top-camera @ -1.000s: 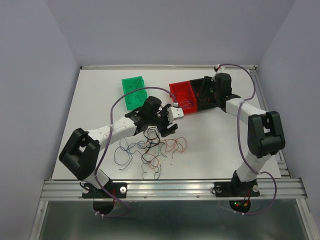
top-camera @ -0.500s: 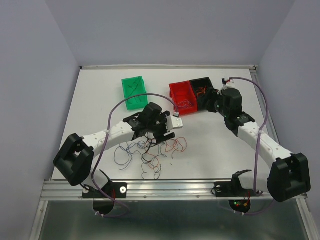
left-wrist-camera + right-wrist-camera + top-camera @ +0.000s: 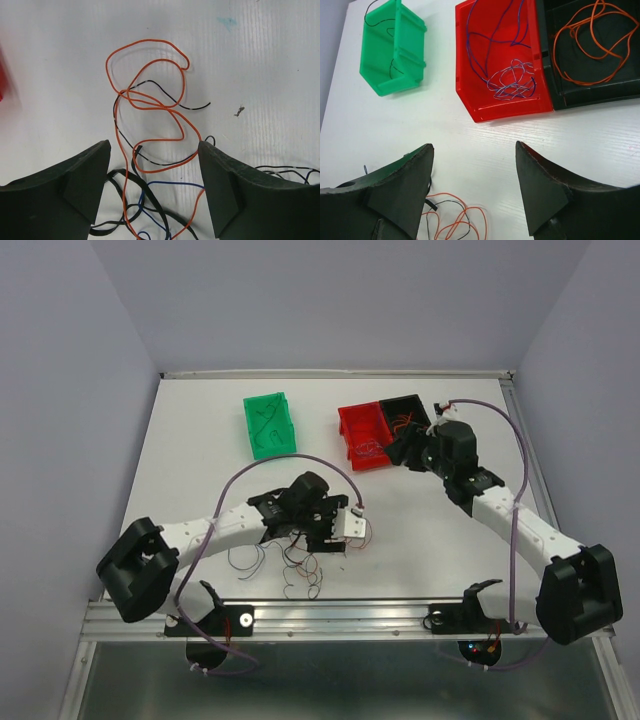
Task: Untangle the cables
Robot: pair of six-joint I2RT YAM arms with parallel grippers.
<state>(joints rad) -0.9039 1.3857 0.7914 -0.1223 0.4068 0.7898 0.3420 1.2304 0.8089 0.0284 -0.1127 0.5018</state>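
A loose tangle of thin wires (image 3: 300, 560) lies on the white table near its front edge. In the left wrist view an orange wire (image 3: 150, 100) loops over thin black (image 3: 165, 102) and blue (image 3: 170, 185) strands. My left gripper (image 3: 154, 150) is open, low over this tangle, with wires below its jaws but nothing held. My right gripper (image 3: 474, 150) is open and empty above bare table in front of the red bin (image 3: 500, 60). Part of the orange tangle (image 3: 455, 220) shows at the lower left of the right wrist view.
A green bin (image 3: 268, 424) with black wire stands at the back left. The red bin (image 3: 362, 436) holds blue-purple wires (image 3: 512, 82). A black bin (image 3: 410, 415) beside it holds orange wire (image 3: 590, 45). A small dark speck (image 3: 240, 111) lies right of the tangle.
My left gripper has moved toward the front edge and come down over the wire tangle. My right arm has swung out from the bins and risen, in front of the red bin.
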